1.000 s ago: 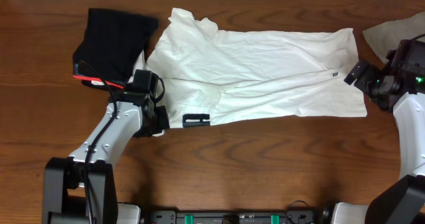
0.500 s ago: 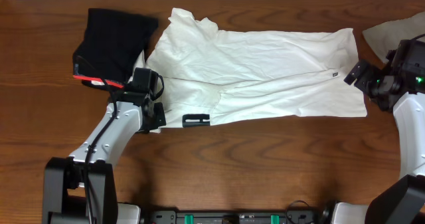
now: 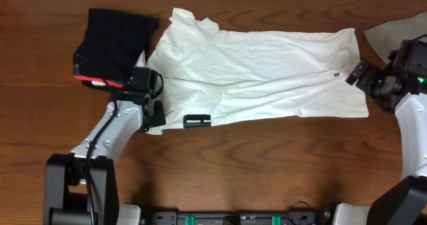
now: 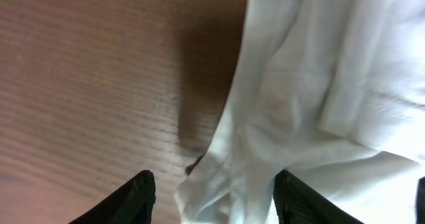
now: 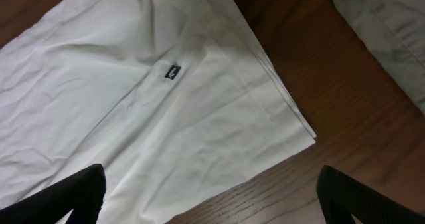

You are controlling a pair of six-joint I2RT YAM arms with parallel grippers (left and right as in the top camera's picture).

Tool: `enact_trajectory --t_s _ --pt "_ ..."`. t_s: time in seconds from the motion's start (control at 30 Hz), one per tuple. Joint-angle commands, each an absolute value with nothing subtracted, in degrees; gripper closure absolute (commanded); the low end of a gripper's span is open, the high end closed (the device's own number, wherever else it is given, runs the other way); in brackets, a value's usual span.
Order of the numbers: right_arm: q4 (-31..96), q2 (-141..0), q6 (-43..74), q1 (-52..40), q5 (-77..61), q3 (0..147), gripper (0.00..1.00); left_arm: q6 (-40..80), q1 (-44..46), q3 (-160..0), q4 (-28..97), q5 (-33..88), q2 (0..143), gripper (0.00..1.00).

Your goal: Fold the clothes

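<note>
A: Black fabric at the far left, what was it?

B: One of the clothes, a black garment (image 3: 113, 41) with a red edge. It lay bunched near the back left of the wooden table (image 3: 267, 178), just beside the left end of the white T-shirt (image 3: 267, 71).

A: And the arm on that side?

B: The left gripper (image 3: 155, 113) was just in front of the black piece, at the shirt's front left corner. In the left wrist view its two fingers (image 4: 141, 196) stood apart, released. The shirt's crumpled edge lay on the wood between them, and nothing was pinched.

A: How did the shirt itself lie?

B: It was spread sideways across the middle of the table, flat but wrinkled. A black printed patch (image 3: 197, 121) showed at its front edge near the left gripper. A small dark label (image 3: 331, 73) sat toward the right end. In the right wrist view the right corner showed layered edges.

A: Then the right side?

B: The right gripper (image 3: 360, 75) hovered by the shirt's right edge, jaws spread wide and grasping nothing. Its own camera looked down on that corner and the label. Farther right, at the back of the table, a grey-beige garment (image 3: 393, 30) lay apart from the shirt, with bare wood between them.
</note>
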State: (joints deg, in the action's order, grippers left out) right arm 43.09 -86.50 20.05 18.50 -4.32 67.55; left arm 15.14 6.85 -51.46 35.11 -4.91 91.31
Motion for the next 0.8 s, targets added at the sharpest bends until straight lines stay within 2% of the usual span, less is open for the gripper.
enact_trajectory --t_s 0.0,0.23,0.37,0.53,0.6,0.63,0.67,0.7,0.73,0.77 --pt "43.22 -86.41 19.22 18.20 -4.51 67.77 0.01 15.05 6.39 -56.53 36.84 -5.65 91.00 0.41" --pt "41.98 -86.41 19.22 18.20 -4.25 67.77 0.01 15.49 6.07 -65.06 43.03 -5.67 89.56 0.40" --pt "39.42 -86.41 21.08 18.20 -6.20 67.77 0.01 19.68 5.52 -66.70 46.72 -4.69 88.62 0.40" --pt "44.97 -86.41 24.38 18.20 -19.97 67.77 0.01 19.77 5.54 -66.65 50.26 3.81 87.42 0.40" --pt "44.31 -86.41 20.78 18.20 -20.84 67.77 0.01 19.77 5.54 -66.13 50.72 8.29 87.53 0.40" --pt "45.36 -86.41 16.99 18.20 -20.78 67.77 0.20 19.77 5.58 -65.63 50.50 10.22 87.55 0.40" --pt "46.15 -86.65 14.00 18.17 -20.23 67.70 0.57 19.77 5.58 -64.84 50.02 12.12 87.64 0.40" --pt "47.37 -86.98 13.08 18.09 -19.38 67.70 0.80 19.75 5.58 -64.07 49.47 12.99 87.70 0.40" --pt "48.95 -87.42 12.67 18.06 -17.87 67.70 0.99 19.75 5.58 -63.11 48.73 13.06 87.79 0.40" --pt "50.11 -88.03 11.79 18.02 -15.99 67.59 0.99 19.75 5.58 -62.24 47.88 13.04 87.90 0.40"
